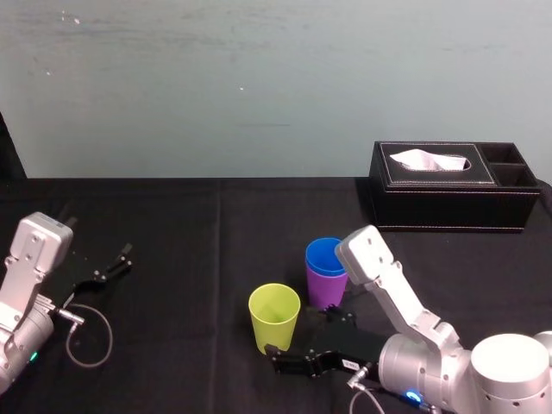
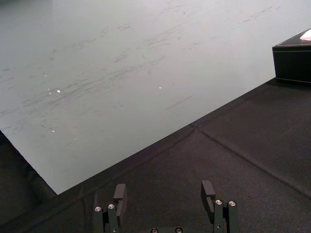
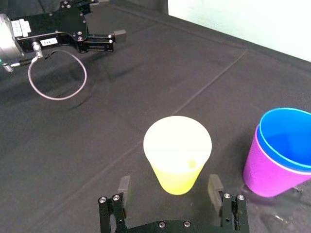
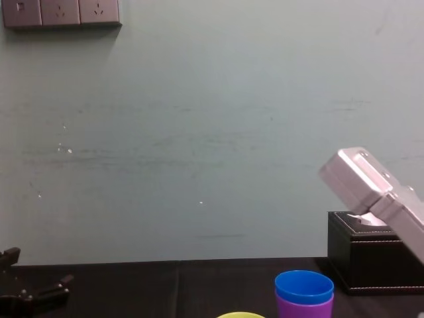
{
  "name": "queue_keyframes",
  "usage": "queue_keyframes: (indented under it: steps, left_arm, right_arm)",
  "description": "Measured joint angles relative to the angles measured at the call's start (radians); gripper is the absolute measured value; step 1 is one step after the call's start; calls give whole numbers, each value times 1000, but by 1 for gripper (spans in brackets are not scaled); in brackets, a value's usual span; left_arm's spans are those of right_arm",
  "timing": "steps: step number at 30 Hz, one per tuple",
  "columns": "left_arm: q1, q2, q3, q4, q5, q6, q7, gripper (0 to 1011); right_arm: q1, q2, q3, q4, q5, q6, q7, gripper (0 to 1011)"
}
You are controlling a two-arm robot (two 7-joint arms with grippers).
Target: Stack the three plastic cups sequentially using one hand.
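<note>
Found right end effector (image 3: 169, 182) spread just short of yellow-green cup (image 3: 177, 150); could topple it if closed off-centre. Left end effector (image 2: 164, 189) spread, at surface's left edge.

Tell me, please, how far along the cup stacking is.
Done: the blue cup sits nested in the purple cup. In hand: the open right gripper is lined up on the yellow-green cup, not yet closed. Remaining: nesting it too. The left gripper rests open, far left.

place: likely lab | black-draped table (image 1: 172, 224) | bare wall (image 1: 259, 86) | wall sockets (image 4: 61, 12)
</note>
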Motion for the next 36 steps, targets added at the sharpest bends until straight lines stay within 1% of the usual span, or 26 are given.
queue_keyframes:
  steps: [6, 9, 10, 13, 16, 25, 36]
  left_arm:
    - [0, 0, 0, 0, 0, 0, 0, 1000]
    - [0, 0, 0, 0, 0, 0, 0, 1000]
    - [0, 0, 0, 0, 0, 0, 0, 1000]
    - [0, 0, 0, 0, 0, 0, 0, 1000]
    - [0, 0, 0, 0, 0, 0, 0, 1000]
    - [0, 0, 0, 0, 0, 0, 0, 1000]
    - [0, 0, 0, 0, 0, 0, 0, 1000]
  right_arm:
    - [13, -30, -1, 30, -20, -5, 0, 1000]
    - [24, -54, -1, 57, -29, -7, 0, 1000]
    - [24, -54, -1, 57, -29, -7, 0, 1000]
    - [32, -76, 1, 84, -33, -10, 2, 1000]
    - [37, -88, 2, 101, -37, -13, 5, 1000]
    - [51, -113, 5, 136, -53, -25, 11, 1000]
    - [60, -130, 7, 158, -68, -33, 25, 1000]
